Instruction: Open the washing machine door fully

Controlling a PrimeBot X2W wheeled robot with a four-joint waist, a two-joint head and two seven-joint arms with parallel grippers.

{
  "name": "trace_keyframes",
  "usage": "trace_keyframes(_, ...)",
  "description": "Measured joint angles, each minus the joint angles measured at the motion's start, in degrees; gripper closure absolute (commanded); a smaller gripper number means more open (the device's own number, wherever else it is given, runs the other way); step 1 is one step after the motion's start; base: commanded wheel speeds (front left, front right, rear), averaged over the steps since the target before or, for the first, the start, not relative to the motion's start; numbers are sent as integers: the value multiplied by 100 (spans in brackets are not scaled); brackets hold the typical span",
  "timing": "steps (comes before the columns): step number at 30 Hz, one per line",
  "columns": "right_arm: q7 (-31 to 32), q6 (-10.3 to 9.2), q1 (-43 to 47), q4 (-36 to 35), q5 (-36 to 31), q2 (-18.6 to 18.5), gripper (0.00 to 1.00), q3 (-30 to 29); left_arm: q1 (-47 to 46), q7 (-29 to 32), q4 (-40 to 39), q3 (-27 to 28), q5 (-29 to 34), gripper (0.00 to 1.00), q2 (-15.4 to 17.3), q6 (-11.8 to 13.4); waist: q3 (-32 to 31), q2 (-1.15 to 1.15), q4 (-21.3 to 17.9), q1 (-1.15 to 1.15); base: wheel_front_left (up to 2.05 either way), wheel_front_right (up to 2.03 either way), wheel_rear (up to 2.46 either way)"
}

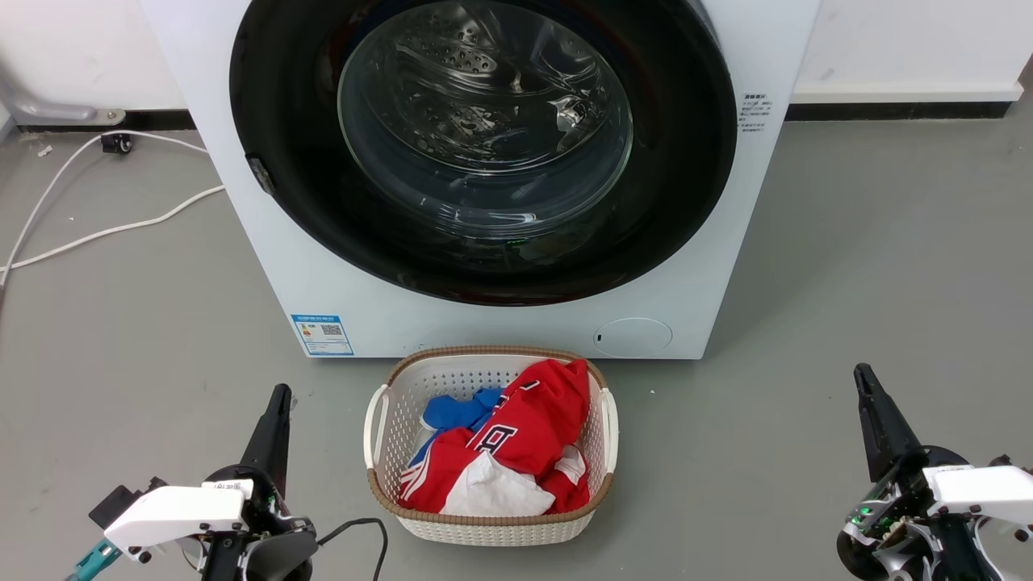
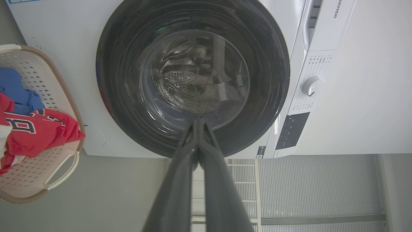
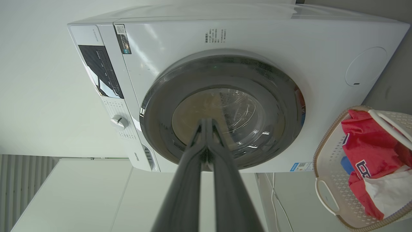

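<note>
- On the grey floor point(image 1: 807, 323), backed to the white wall, stands the white washing machine point(image 1: 726, 202). The washing machine door point(image 1: 484, 137) takes up most of its front and lies shut, flat against it, with the steel drum showing through the glass.
- A small round flap point(image 1: 633, 336) sits low on the front, towards the right corner, and a blue label point(image 1: 322, 334) towards the left corner.
- Just in front of the machine's bottom edge is a white laundry basket point(image 1: 378, 420), holding a red garment point(image 1: 533, 428), a blue one point(image 1: 456, 407) and a white cloth point(image 1: 492, 488).
- The left gripper point(image 1: 280, 395) hangs to the basket's left, fingers pressed together with nothing between them, well short of the door.
- The right gripper point(image 1: 862, 373) hangs to the basket's right, also closed and empty, well apart from the door.
- A white cable point(image 1: 105, 226) trails over the floor left of the machine.
</note>
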Motion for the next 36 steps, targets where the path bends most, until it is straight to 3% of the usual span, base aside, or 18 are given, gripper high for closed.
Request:
trace_keyframes(30, 48, 0, -3, 4, -44, 43, 100, -56, -1, 24, 2, 33, 13, 100, -23, 0, 0, 0, 0, 0, 0, 0, 0)
trace_keyframes(31, 48, -1, -1, 12, -45, 45, 0, -56, 1, 23, 10, 33, 16, 0, -25, 0, 0, 0, 0, 0, 0, 0, 0)
trace_keyframes(36, -8, -2, 165, 85, -44, 66, 0, -23, 144, -25, 107, -41, 12, 0, -60, 7, -3, 0, -2, 0, 0, 0, 0)
